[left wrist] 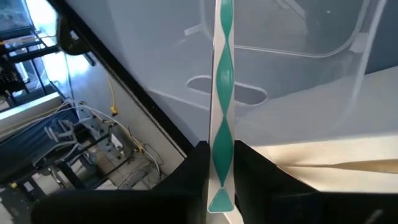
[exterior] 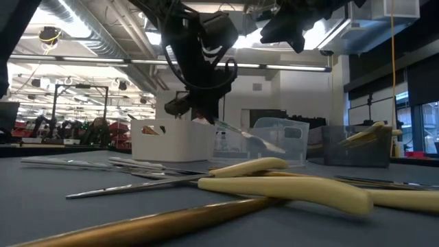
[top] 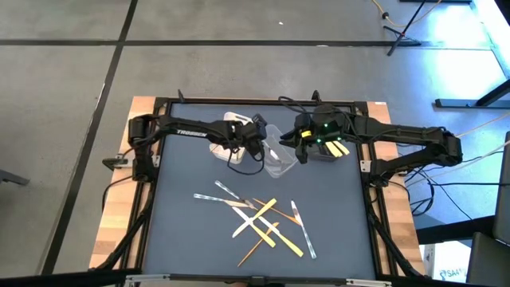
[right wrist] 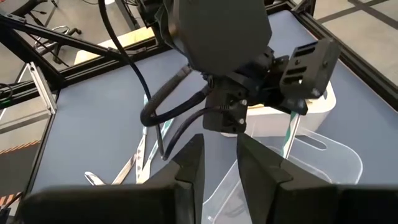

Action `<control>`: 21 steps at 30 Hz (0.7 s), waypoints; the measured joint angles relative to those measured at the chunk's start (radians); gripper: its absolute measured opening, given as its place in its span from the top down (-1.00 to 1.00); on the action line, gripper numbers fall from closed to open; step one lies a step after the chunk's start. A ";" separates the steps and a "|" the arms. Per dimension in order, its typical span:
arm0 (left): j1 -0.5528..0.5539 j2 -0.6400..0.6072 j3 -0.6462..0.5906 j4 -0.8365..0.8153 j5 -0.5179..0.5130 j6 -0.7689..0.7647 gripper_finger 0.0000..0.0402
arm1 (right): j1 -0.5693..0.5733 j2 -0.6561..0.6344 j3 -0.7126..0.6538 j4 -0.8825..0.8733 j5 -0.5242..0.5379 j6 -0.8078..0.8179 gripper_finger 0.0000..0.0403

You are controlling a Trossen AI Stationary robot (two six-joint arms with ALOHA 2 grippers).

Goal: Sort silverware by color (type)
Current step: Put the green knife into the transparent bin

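Note:
My left gripper (top: 256, 142) hovers over the clear tub (top: 279, 159), shut on a slim white utensil with a green twisted stripe (left wrist: 222, 93). In the right wrist view this utensil (right wrist: 291, 134) slants down from it toward the clear tub (right wrist: 323, 162). My right gripper (right wrist: 219, 163) waits just right of it, also above the clear tub, next to the dark grey tub (top: 331, 153), which holds yellow pieces (top: 339, 150); its fingers stand a little apart with nothing between them. More silverware (top: 263, 223), white-patterned, yellow and tan, lies crossed on the mat nearer the front. My left gripper pinches the striped utensil between its two fingers near one end (left wrist: 221, 167); a short tip (left wrist: 219, 202) sticks out behind them. The utensil runs on along the fingers, forward and downward. It is lifted clear of the table, its far end over the clear tub.
A white tub (top: 227, 131) stands to the left of the clear one at the back of the mat. The black frame rail (top: 263, 101) borders the table. Bare mat lies between the tubs and the pile (exterior: 274, 185).

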 joint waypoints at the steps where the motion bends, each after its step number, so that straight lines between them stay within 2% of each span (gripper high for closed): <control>1: 0.000 0.002 0.000 0.000 0.000 0.002 0.74 | 0.000 0.000 0.000 0.000 0.000 0.000 0.60; 21: 0.000 0.001 0.000 0.002 0.011 0.001 0.72 | 0.000 0.000 0.000 -0.001 0.000 0.000 0.60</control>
